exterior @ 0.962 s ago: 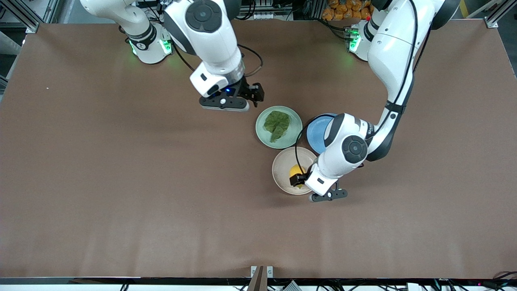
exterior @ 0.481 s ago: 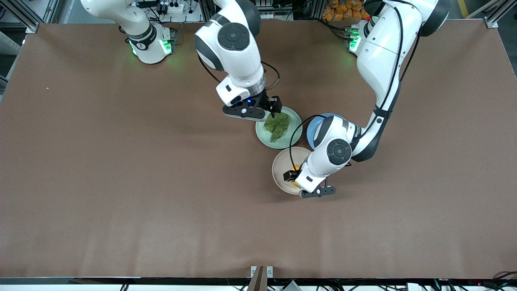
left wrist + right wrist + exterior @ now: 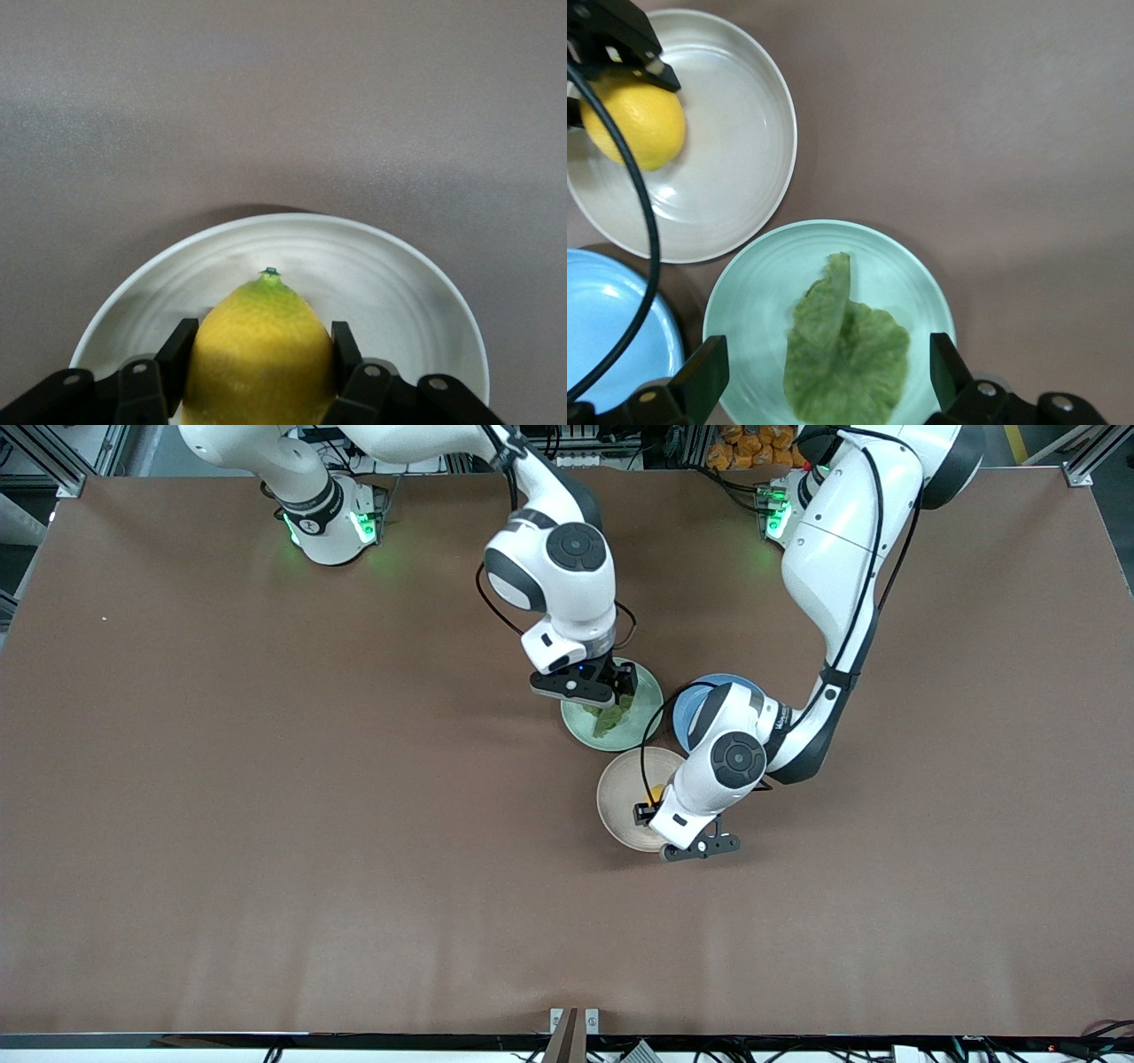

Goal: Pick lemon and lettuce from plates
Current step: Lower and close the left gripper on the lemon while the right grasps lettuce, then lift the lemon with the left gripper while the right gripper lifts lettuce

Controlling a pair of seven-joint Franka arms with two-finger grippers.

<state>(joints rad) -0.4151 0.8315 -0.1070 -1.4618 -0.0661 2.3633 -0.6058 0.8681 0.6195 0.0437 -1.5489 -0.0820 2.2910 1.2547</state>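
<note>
Right claw [image 3: 611, 698], dropped in the past second, hangs spread wide over the lettuce [image 3: 845, 357] on its mint plate [image 3: 749, 305] (grasp imminent), while left claw [image 3: 259, 359] brackets the lemon [image 3: 259, 350] on the beige plate [image 3: 399, 283].

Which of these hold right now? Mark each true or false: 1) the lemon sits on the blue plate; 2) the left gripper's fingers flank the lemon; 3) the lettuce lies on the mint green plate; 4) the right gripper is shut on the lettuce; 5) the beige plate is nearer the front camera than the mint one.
1) False. The lemon sits on the beige plate, not the blue plate.
2) True. The left gripper has a finger on each side of it.
3) True. The lettuce lies on the mint green plate.
4) False. The right gripper is open over it.
5) True.
</note>
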